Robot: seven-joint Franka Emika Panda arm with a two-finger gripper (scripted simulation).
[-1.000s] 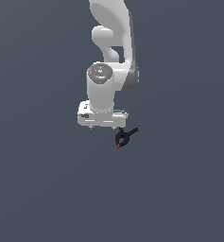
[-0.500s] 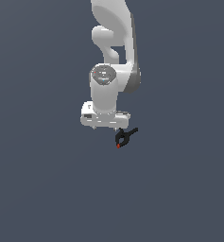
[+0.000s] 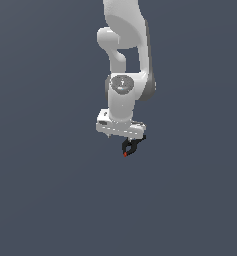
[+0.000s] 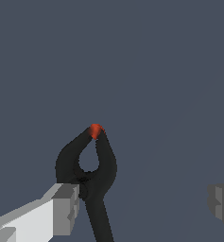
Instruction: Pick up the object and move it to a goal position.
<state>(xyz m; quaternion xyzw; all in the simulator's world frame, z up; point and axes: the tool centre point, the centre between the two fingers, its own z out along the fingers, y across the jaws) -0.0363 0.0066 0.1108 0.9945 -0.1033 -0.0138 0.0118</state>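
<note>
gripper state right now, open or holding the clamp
Gripper: open, fingers wide apart; one finger is beside the black clamp, which is not clasped.

Clamp (image 4: 92,172): matt black, smooth, plastic-looking, small glossy red tip. Gripper (image 4: 144,203): smooth white and grey matt shell, plastic-looking.

Open space all around the pincer (image 3: 126,140)

Glossy white rounded arm (image 3: 125,45), grey joint seams, round wrist cap (small red-green mark), pale grey blocky fingers (image 4: 66,208)
</note>
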